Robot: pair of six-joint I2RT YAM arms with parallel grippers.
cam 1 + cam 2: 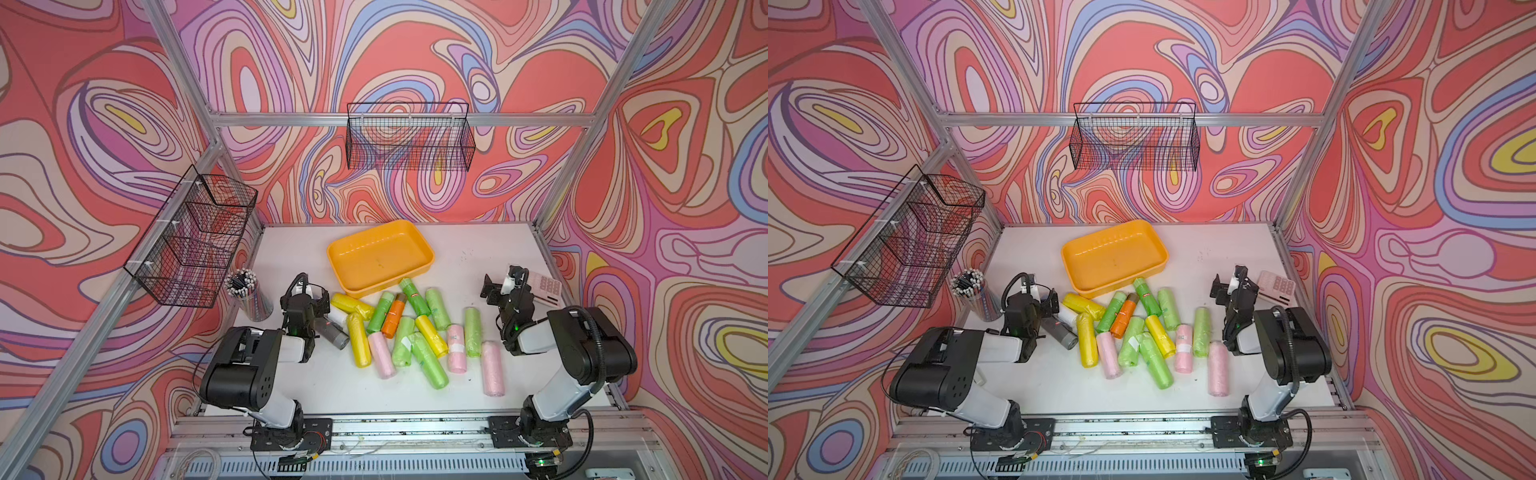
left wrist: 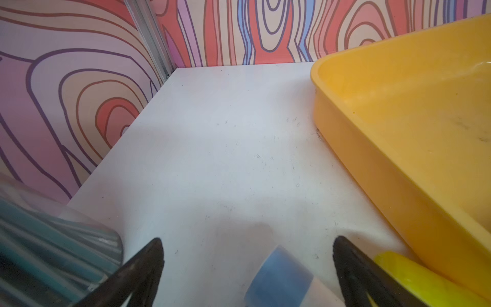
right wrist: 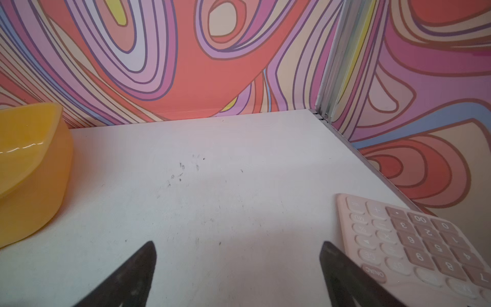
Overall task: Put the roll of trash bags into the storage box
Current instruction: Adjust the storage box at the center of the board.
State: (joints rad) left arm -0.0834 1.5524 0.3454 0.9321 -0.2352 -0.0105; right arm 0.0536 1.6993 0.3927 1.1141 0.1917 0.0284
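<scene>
Rolls of trash bags [image 1: 428,361] lie heaped on the white bench [image 1: 478,249], just beside the empty storage box [image 1: 380,259]. Left pincer [image 2: 247,245] and right pincer [image 3: 237,247] hang spread apart, holding nothing. Picking has not begun; next, one pincer must close around a roll.

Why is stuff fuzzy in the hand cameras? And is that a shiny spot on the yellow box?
Left wrist view: the pencil cup and fingers sit very close to the lens, so they look blurred, while the box is sharper. Right wrist view: yes, a bright streak of glare lies inside the box; the calculator is slightly soft. Both top views: even light, faint shadows.
</scene>
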